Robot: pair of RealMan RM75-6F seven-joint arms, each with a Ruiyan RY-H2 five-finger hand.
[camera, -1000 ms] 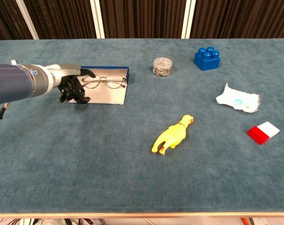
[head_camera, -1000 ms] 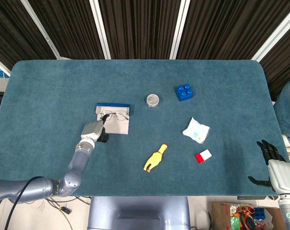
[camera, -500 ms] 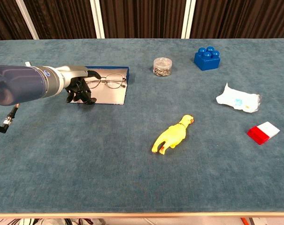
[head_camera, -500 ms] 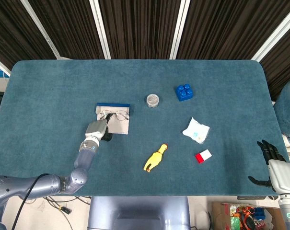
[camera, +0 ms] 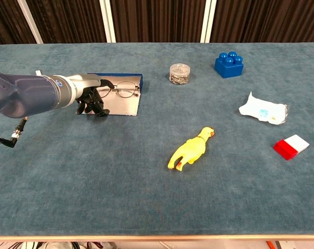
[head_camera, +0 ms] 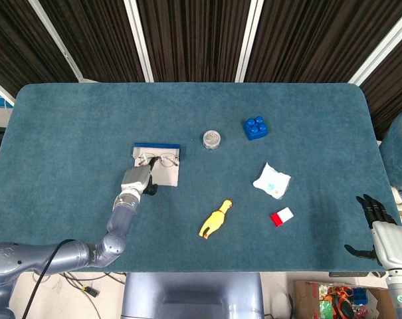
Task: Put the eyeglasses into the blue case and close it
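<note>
I had slid my left hand along the case's near edge, set for the closing.
Its dark fingers were curled downward, holding nothing I could see; a second earlier it sat further left. My right hand idled, fingers spread. The eyeglasses lay inside the open blue case on the desk.
</note>
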